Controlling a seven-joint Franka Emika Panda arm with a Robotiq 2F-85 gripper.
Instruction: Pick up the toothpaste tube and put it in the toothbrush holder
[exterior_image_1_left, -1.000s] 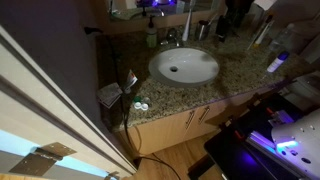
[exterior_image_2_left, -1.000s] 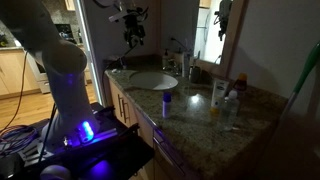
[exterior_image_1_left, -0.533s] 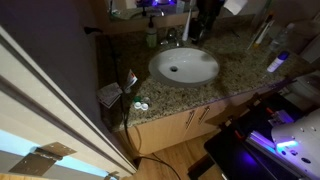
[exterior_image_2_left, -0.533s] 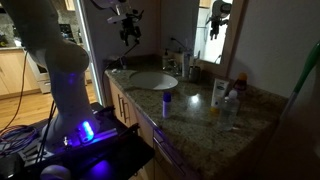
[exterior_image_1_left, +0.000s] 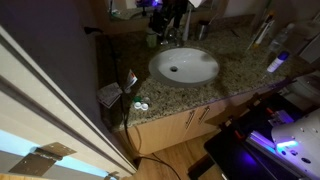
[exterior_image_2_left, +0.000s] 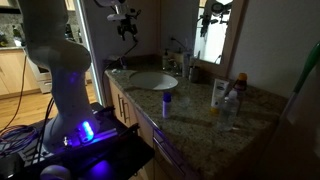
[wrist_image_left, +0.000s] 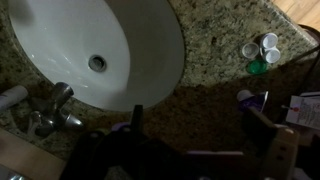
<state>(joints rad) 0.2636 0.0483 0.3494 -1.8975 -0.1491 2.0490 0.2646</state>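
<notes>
A pale slim thing (exterior_image_1_left: 262, 33) leans at the back right of the granite counter; it looks like the toothpaste tube, but it is too small to be sure. A small grey cup (exterior_image_1_left: 203, 30) stands beside the faucet (exterior_image_1_left: 172, 38) and may be the toothbrush holder. My gripper (exterior_image_1_left: 165, 20) hangs above the back of the sink (exterior_image_1_left: 183, 66), near the green soap bottle (exterior_image_1_left: 152, 37). It also shows high over the sink in an exterior view (exterior_image_2_left: 125, 25). In the wrist view my dark fingers (wrist_image_left: 195, 125) stand wide apart with nothing between them.
A squat white boxy container (exterior_image_1_left: 110, 95) and a contact lens case (exterior_image_1_left: 140, 107) sit at the counter's front left; the case also shows in the wrist view (wrist_image_left: 262, 50). Bottles (exterior_image_2_left: 217, 93) and a blue-capped item (exterior_image_2_left: 166, 100) stand right of the sink. A mirror (exterior_image_2_left: 210, 30) backs the counter.
The arm has swung left along the back of the counter, from over the right side to above the faucet and soap bottle. Nothing on the counter has moved.
</notes>
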